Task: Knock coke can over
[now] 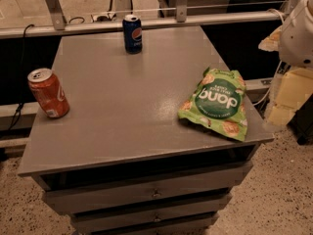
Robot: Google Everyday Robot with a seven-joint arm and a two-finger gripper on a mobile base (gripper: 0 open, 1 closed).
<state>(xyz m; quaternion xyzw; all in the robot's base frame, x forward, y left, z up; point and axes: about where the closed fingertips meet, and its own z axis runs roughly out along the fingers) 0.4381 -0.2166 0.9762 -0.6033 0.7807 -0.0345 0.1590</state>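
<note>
The coke can [48, 93] is red-orange with white script and a silver top. It stands upright near the left edge of the grey table [132, 111]. My gripper [286, 102] hangs off the table's right side, below the white arm [298, 31]. It is far from the can and touches nothing.
A dark blue Pepsi can [132, 33] stands upright at the table's back edge. A green snack bag [217, 103] lies flat near the right front corner. The table has drawers [156, 194] below. A metal rail [146, 22] runs behind it.
</note>
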